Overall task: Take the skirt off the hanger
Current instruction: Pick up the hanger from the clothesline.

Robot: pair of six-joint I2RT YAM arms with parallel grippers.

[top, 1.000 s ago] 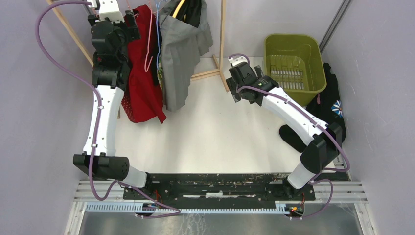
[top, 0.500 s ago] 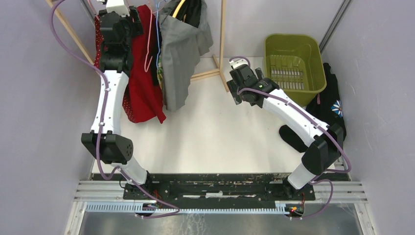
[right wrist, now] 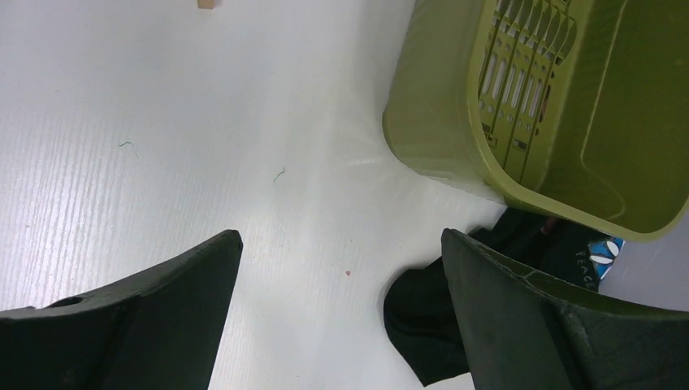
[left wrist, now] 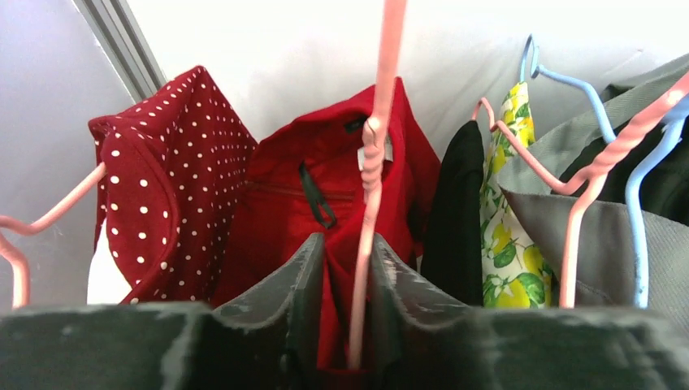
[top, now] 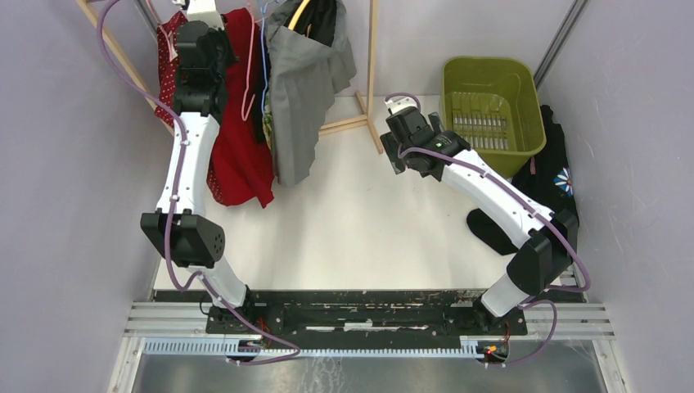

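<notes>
Left gripper (left wrist: 348, 248) raised among the hanging clothes, jaws drawn close on either side of the pink hanger (left wrist: 372, 146) stem, a sliver of gap on one side, so not clamped. Probably placed there to steady the wire ahead of freeing the cloth.

Just behind, red skirt (left wrist: 284, 203) draped on that hanger, zip and label facing the wrist camera. Alongside, a polka-dot garment (left wrist: 162, 179) and a grey garment (left wrist: 585, 236).

Right gripper (right wrist: 340, 236) spread wide, grasping nothing, parked over the white surface (right wrist: 162, 122) beside the green basket (right wrist: 455, 106) — likely waiting clear.

Skirt's hem hidden in the wrist view; hanger hook cut off at the top; fastening of waistband to hanger impossible to make out.
</notes>
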